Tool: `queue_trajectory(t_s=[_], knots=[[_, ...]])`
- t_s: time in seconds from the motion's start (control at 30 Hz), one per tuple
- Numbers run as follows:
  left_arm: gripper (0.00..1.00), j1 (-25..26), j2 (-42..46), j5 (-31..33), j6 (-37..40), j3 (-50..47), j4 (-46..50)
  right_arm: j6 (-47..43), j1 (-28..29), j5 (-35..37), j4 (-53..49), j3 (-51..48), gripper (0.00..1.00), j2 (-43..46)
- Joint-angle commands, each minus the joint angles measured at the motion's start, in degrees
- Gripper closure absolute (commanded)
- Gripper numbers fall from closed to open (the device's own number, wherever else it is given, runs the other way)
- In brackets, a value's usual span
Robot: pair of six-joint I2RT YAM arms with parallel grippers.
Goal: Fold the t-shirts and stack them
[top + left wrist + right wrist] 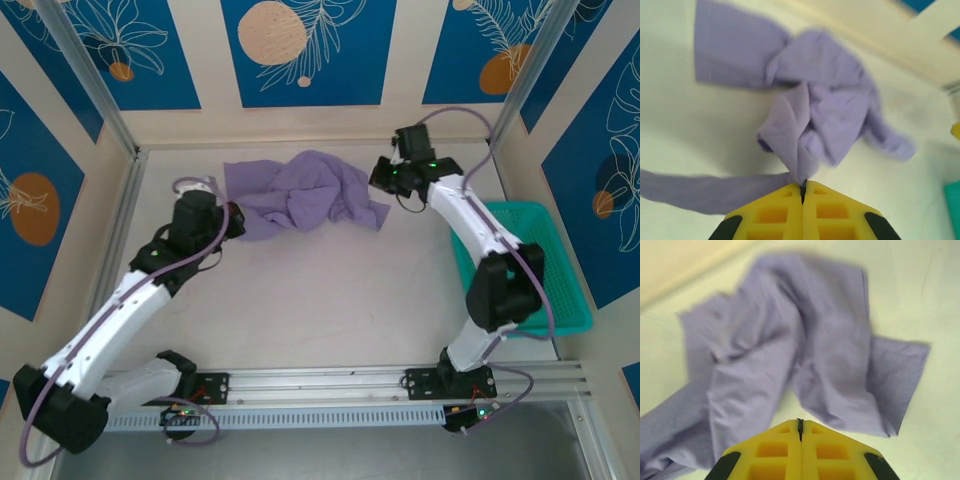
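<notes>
One lavender t-shirt [305, 195] lies crumpled at the far side of the table [330, 290], betw. the two arms. Left claw [802, 186] is closed tight w/ a pinch of shirt fabric drawn into its tips; right claw [800, 422] is closed too, tips at the shirt's edge; can't tell if cloth is caught.

Crumpled lavender t-shirt [305, 195] between left gripper [236, 216] and right gripper [386, 182]

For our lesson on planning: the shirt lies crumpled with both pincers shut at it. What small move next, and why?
Probably lift both and draw them apart: the shirt is bunched, the left pincer pinches a fold, the right pincer is shut at its edge.
</notes>
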State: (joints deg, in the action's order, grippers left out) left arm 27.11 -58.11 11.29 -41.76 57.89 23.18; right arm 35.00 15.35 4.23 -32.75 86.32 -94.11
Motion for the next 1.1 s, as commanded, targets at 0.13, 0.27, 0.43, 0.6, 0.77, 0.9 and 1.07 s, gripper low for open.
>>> queue_trajectory(t_s=[0.13, 0.27, 0.43, 0.6, 0.77, 0.9, 1.07], knots=[[1.0, -2.11, 3.06, 3.44, 3.96, 11.33, 6.61, 2.71, -1.87, -4.87, 0.39, -3.85, 1.0, 10.44], [1.0, -2.71, 2.21, 2.76, 4.14, 13.05, 7.65, 1.97, 0.71, -5.55, -3.29, -5.28, 0.51, 7.2], [1.0, -3.72, 2.35, 0.69, 3.62, 11.05, 7.76, 2.12, 4.28, -4.41, -4.79, -9.94, 0.42, -3.43], [1.0, -4.26, 2.2, -0.82, 3.61, 10.19, 7.98, 2.29, 9.08, -7.02, -1.55, -12.63, 0.44, -12.51], [1.0, -4.7, 1.48, -1.92, 3.61, 10.48, 7.67, 1.84, 14.28, -6.39, -1.31, -12.58, 0.45, -16.03], [1.0, -5.03, 1.09, -2.58, 3.44, 10.6, 7.36, 2.65, 15.8, -5.6, -2.39, -12.59, 0.51, -19.42], [1.0, -5.32, 0.78, -3.5, 3.44, 11.31, 7.45, 3.54, 15.76, -7.28, 0.33, -13.99, 0.91, -18.81]])
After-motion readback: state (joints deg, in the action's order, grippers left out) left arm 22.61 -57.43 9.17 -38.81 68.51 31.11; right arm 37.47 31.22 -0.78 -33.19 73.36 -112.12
